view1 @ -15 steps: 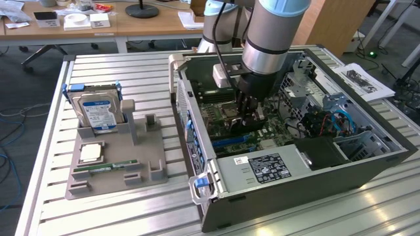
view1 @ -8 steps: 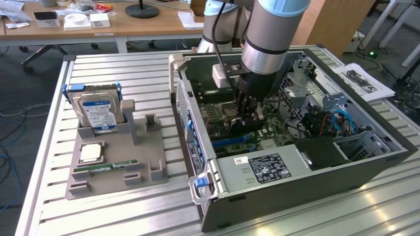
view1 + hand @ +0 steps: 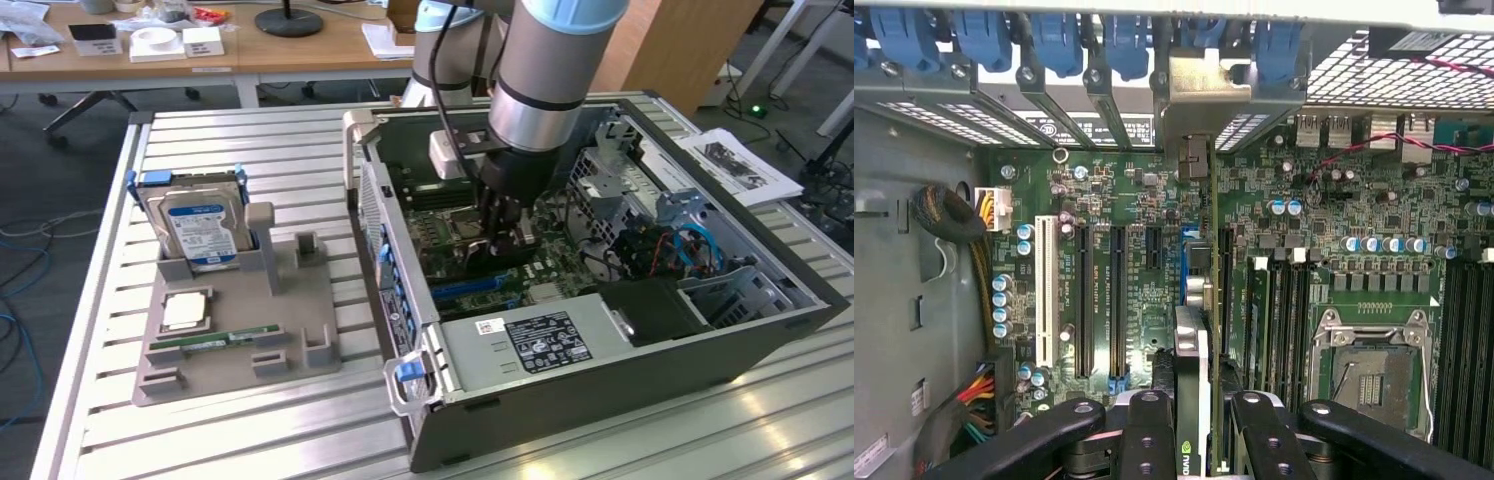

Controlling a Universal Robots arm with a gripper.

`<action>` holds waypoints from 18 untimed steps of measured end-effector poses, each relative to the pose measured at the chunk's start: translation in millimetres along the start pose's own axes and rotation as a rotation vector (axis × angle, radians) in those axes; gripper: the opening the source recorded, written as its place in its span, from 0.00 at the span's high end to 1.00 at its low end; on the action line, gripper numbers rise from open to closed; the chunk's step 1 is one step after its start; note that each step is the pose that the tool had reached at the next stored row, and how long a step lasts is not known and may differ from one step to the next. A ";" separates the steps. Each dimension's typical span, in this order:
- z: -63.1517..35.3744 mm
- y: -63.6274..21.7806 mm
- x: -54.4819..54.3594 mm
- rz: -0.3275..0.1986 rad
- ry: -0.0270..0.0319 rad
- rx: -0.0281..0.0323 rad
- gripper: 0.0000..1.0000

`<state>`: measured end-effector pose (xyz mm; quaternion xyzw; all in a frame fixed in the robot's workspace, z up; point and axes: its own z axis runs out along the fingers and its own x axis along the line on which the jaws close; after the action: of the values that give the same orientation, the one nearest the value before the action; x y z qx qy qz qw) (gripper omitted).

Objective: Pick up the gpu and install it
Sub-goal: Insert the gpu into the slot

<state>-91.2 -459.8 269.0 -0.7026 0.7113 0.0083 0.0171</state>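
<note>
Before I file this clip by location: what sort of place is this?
Probably a robotics lab in an office: an open computer case on a slatted metal table, a gripper holding the gpu inside it, wooden desks behind.

1. the slatted table (image 3: pixel 267 140) carries two things: a parts holder (image 3: pixel 227 365) on the exterior view's left and an open computer case (image 3: pixel 601 400) on its right.
2. in the holder, a hard drive (image 3: pixel 200 230) stands upright at the far end, with a cpu chip (image 3: pixel 184 312) before it and a ram stick (image 3: pixel 214 341) nearer still.
3. inside the case, the gripper (image 3: pixel 507 235) hangs over the motherboard (image 3: pixel 1134 210), with the gpu (image 3: pixel 1192 350) edge-on between its fingers and the cpu socket (image 3: pixel 1374 375) to one side.
4. the power supply (image 3: pixel 534 345) sits at the case's near end.
</note>
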 end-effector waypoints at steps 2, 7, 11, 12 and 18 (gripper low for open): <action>0.2 0.4 -0.2 0.000 -0.0002 0.0000 0.73; 0.2 1.2 -0.3 0.000 -0.0002 0.0001 0.73; 0.1 2.2 0.2 0.002 -0.0001 0.0001 0.73; 0.2 2.2 0.2 0.002 -0.0001 0.0001 0.73; 0.2 2.2 0.2 0.007 -0.0001 0.0003 0.73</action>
<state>-93.4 -460.0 268.8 -0.7003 0.7136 0.0083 0.0172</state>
